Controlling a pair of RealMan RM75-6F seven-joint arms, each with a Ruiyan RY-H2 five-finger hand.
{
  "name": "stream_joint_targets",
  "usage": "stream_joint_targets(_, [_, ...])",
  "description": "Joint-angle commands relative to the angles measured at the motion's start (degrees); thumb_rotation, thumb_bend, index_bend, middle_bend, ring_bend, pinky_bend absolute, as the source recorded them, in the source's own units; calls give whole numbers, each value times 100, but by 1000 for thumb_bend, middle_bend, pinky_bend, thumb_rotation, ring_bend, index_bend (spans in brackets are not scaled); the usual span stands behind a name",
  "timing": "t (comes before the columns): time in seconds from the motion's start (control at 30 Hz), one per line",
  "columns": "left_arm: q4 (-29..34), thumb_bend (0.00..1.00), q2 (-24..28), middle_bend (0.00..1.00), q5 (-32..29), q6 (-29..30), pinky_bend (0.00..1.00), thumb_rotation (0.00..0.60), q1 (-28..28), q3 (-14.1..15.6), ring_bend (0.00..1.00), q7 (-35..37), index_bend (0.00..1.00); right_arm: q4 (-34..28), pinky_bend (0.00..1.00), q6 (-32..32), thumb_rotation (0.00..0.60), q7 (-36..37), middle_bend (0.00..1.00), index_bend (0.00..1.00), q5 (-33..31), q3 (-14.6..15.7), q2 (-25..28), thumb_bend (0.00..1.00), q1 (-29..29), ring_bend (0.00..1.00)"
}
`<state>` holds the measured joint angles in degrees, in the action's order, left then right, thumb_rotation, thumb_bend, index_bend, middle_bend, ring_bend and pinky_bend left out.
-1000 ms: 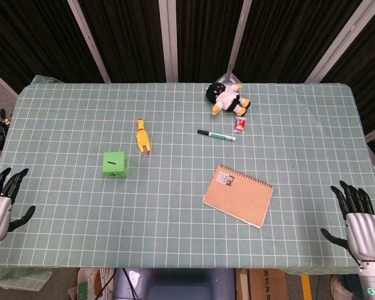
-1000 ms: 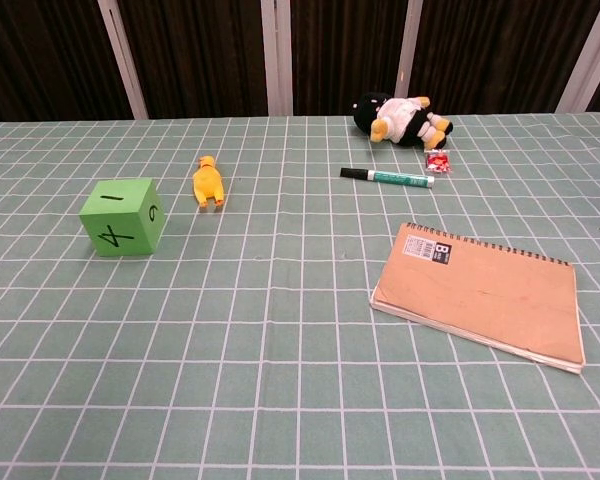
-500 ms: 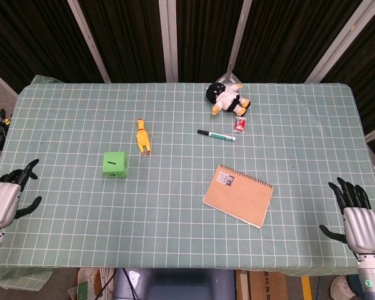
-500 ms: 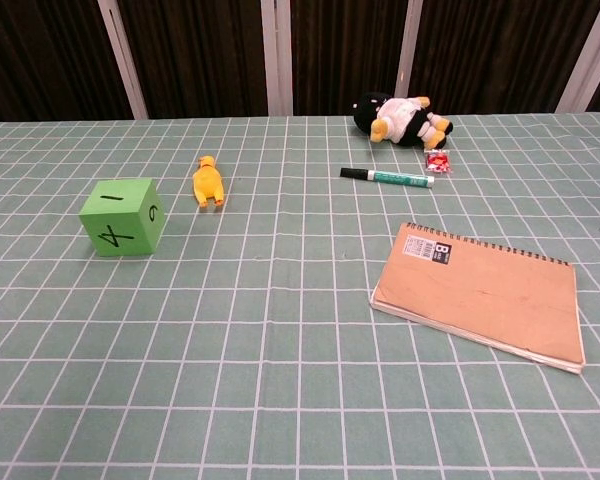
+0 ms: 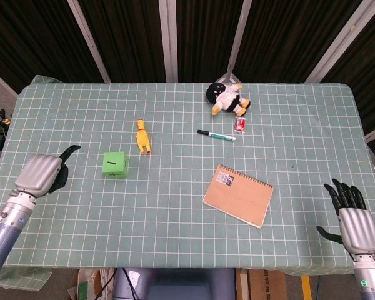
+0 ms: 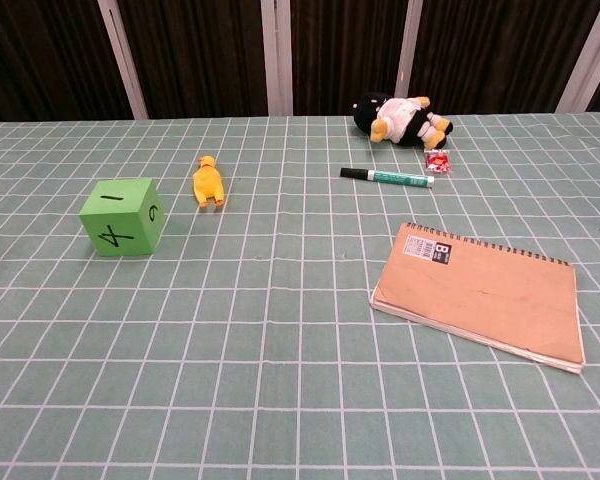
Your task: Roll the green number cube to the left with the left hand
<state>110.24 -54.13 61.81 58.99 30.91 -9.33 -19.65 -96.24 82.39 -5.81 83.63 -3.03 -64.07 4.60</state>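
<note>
The green number cube [image 5: 115,164] sits on the left part of the checked green tablecloth [image 5: 175,206]. In the chest view the cube [image 6: 122,217] shows a 4 on its near face and a 1 on top. My left hand [image 5: 44,174] hovers over the table a little to the left of the cube, apart from it, thumb sticking out toward it, holding nothing. My right hand [image 5: 352,215] is at the near right edge of the table with its fingers spread and nothing in it. Neither hand shows in the chest view.
A yellow rubber chicken [image 5: 142,137] lies just behind and right of the cube. A green marker [image 5: 216,135], a small red packet [image 5: 239,125] and a plush toy [image 5: 227,98] lie further back. A brown spiral notebook [image 5: 238,195] lies right of centre.
My left hand has come in from the near left edge onto the table, toward the cube, and curled its fingers. The right hand has sunk slightly. The cube has not moved.
</note>
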Motion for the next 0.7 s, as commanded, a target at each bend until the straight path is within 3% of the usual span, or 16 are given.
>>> stream_joint_targets(0.03, [590,937,164,825,-2054,-640,683,600,1103,-242,662,-1392,153,38,46,32,600,-9,12,121,26,-18,-20,154,8,2])
stream_joint_targets(0.1, [725,937,104,827,-2924,-659,683,600,1472,-284,666,-1624,153,93,46,129,600,88,12,121,141,-32,-42,154,6,2])
stream_joint_targets(0.23, [717,937,-23,831,-3803,-735,683,600,1922,-256,671,-1795,152,247,46,396,600,216,11,121,268,-127,-158,154,-20,2])
stream_joint_targets(0.7, [29,937,-571,836,-5204,-1191,712,600,2818,19,677,-1814,151,446,46,508,600,6,12,101,90,-268,-327,154,-36,2])
